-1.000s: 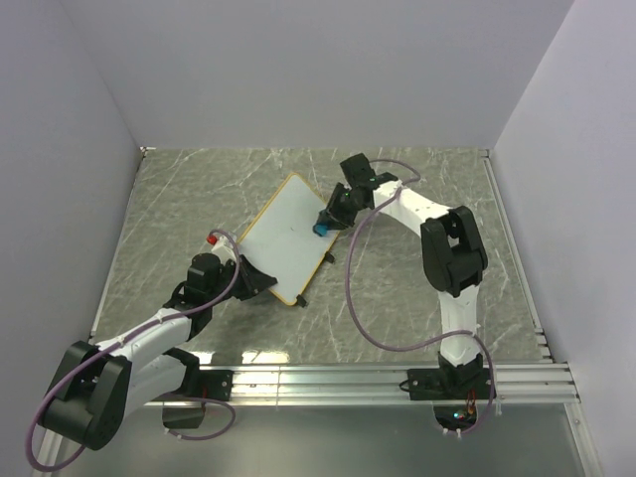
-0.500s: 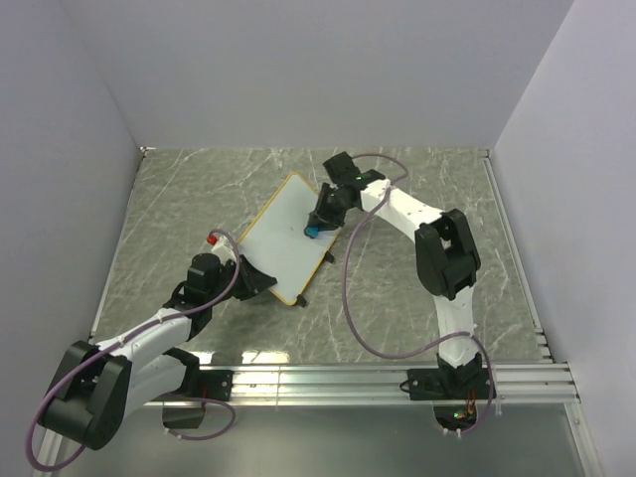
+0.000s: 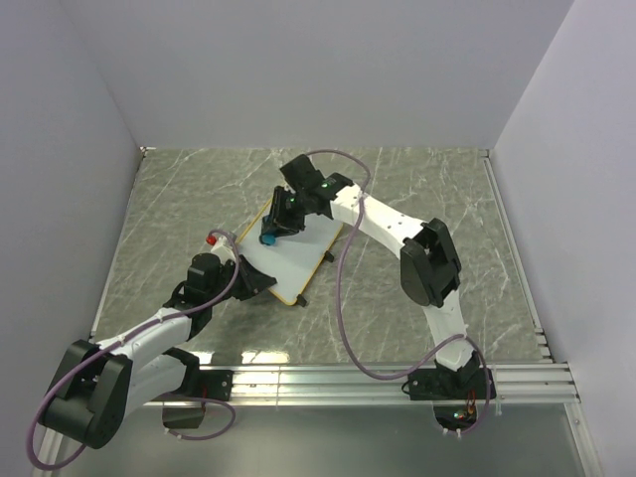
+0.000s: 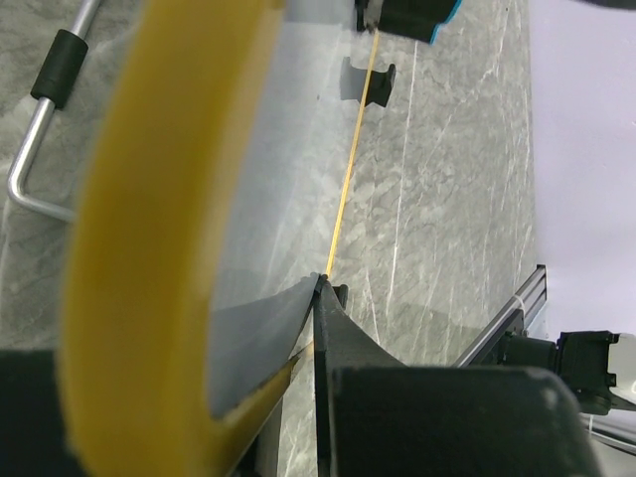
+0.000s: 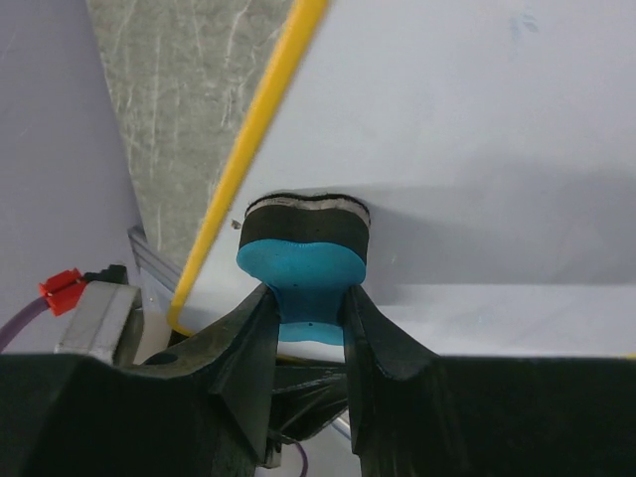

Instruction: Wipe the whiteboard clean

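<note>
- The whiteboard [image 3: 288,260] lies at an angle on the grey marble worktop [image 3: 179,199], a little left of the middle, between the two arms.
- My left claw [image 3: 260,283] is clamped on the near-left edge of the board. In the left wrist view the yellow frame [image 4: 149,199] passes between its black fingers.
- My right claw [image 5: 308,308] is closed on the waist of the blue eraser [image 5: 303,268]. The dark felt face of the eraser is held above the white surface, close to the frame on the board's left side.
- I see almost no black marks on the part of the board that shows; the right arm hides some of it.
- I judge the board to be light, stiff and smooth, so it would slide under the wiping if nobody held it. The frame edge is the right place to hold it, because the writing surface stays free there.
- I think the eraser is soft, so a moderate grip on its narrow middle is enough.
- I cannot tell whether the held edge is lifted off the worktop.
</note>
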`<state>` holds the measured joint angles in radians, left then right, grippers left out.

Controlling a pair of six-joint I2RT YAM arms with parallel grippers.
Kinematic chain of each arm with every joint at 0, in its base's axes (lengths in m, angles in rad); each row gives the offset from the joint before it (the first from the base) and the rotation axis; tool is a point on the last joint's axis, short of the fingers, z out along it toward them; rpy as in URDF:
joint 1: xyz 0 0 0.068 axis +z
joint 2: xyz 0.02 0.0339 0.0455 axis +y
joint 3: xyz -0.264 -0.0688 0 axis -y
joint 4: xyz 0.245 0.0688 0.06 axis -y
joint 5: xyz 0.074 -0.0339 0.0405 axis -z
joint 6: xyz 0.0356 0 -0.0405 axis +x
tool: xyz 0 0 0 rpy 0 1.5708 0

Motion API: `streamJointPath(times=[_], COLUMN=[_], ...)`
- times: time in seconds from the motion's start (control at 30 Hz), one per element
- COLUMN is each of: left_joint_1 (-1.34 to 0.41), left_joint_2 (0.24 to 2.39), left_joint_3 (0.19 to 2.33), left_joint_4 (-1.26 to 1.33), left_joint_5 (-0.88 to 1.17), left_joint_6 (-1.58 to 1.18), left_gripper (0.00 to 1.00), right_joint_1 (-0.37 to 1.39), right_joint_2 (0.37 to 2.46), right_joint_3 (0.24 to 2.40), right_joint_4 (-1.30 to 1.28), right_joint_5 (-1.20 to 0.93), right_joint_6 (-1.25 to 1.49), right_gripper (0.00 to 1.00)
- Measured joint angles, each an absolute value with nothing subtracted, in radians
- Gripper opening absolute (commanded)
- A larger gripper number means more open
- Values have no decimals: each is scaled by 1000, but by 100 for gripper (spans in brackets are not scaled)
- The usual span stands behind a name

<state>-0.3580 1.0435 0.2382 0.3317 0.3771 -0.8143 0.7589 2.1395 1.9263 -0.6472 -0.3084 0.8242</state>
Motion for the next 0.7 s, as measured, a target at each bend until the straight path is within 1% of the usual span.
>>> streamJointPath(times=[0.1,0.2,0.23,0.3,0.33,0.4,0.43,0.5,0.53,0.6,0.63,0.7], left_joint_1=[-358,-358,-358,-361,-362,-363,-364,-364,-364,-364,-364,-364], left_joint_2=[1043,1042,1040,1031,1026,1015,1007,992,986,975,970,958], left_joint_3=[238,238,238,238,238,237,234,230,227,222,219,213], left_joint_4=[332,331,331,323,313,286,271,245,234,214,207,191], left_joint_5=[377,376,376,368,360,345,339,328,323,315,312,307], left_joint_6=[-814,-813,-813,-805,-799,-792,-787,-781,-780,-776,-776,-774], left_gripper=[0,10,19,29,37,45,50,56,64,70,76,81], right_joint_1=[739,708,696,665,649,622,609,585,580,579,580,580], right_joint_2=[2112,2079,2066,2039,2027,2009,2002,1991,1988,1983,1980,1971], right_joint_3=[1858,1776,1747,1675,1639,1578,1553,1510,1497,1481,1478,1472], right_joint_4=[-618,-608,-603,-595,-593,-589,-590,-592,-590,-585,-581,-574], right_joint_5=[-323,-316,-311,-289,-276,-258,-245,-222,-216,-207,-203,-199], right_joint_6=[824,817,813,805,802,795,792,786,784,783,781,775], right_gripper=[0,0,0,0,0,0,0,0,0,0,0,0])
